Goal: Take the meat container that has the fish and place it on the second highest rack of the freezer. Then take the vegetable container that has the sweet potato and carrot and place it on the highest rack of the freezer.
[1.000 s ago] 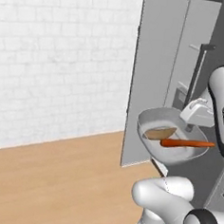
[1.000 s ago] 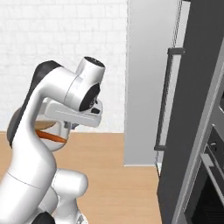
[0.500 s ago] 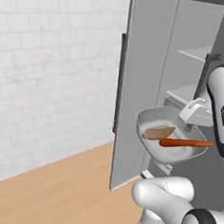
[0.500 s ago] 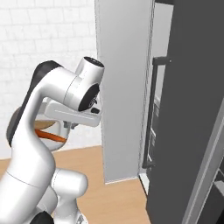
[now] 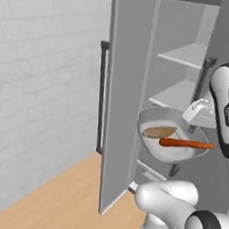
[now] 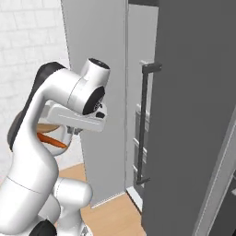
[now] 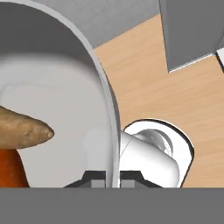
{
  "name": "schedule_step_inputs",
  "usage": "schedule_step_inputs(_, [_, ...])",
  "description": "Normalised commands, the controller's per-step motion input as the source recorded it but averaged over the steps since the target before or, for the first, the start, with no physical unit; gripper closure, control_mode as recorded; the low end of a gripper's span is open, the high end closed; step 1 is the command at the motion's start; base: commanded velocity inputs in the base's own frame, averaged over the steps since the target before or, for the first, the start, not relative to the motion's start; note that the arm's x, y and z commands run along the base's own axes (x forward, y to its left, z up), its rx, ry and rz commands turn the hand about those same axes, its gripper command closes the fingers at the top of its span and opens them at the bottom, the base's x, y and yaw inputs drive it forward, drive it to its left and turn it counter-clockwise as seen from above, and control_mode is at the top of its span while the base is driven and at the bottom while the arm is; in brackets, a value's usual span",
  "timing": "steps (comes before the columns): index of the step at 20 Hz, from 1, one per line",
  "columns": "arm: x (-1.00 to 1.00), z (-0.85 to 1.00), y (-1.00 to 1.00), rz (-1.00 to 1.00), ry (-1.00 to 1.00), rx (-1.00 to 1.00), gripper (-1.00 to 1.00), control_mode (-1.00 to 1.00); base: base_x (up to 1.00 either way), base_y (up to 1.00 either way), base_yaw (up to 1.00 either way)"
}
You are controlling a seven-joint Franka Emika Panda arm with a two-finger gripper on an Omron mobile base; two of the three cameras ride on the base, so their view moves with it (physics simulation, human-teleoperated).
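Hand view is showing the end effector (image 7: 113, 179) pinching shut on the rim of the vegetable container (image 7: 65, 83), one finger inside the wall and one outside, with the sweet potato (image 7: 22, 131) and the carrot (image 7: 11, 168) lying loose on the tray floor. That edge grip is the weak point, I'd judge: the tray is hanging out sideways from a single pinch, so any tilt or jolt could be sending the carrot (image 5: 184, 143), whose tip is already poking past the rim, rolling off onto the wooden floor (image 5: 56, 199). The open door (image 5: 125, 98) of the freezer (image 5: 183, 68) is standing just left of the tray, and a clip against its edge could be twisting the container (image 5: 170, 138) out of the fingers. The highest rack (image 5: 184, 55) is sitting well above the tray, so a lift is still needed. In the left base view the arm is rising at the right, forearm upright, wrist bending over to the left and holding the tray roughly level in front of the lower shelf (image 5: 179, 95).
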Motion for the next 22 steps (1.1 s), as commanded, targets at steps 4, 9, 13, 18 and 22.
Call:
schedule_step_inputs(4, [0.0,0.0,0.0,0.0,0.0,0.0,1.0,1.0,0.25,0.25,-0.54])
schedule_step_inputs(9, [0.0,0.0,0.0,0.0,0.0,0.0,1.0,1.0,0.13,0.25,-0.54])
schedule_step_inputs(13, [0.0,0.0,0.0,0.0,0.0,0.0,1.0,1.0,0.28,0.29,-0.52])
schedule_step_inputs(18, [0.0,0.0,0.0,0.0,0.0,0.0,1.0,1.0,0.31,0.38,-0.46])
schedule_step_inputs(22, [0.0,0.0,0.0,0.0,0.0,0.0,1.0,1.0,0.25,0.39,-0.35])
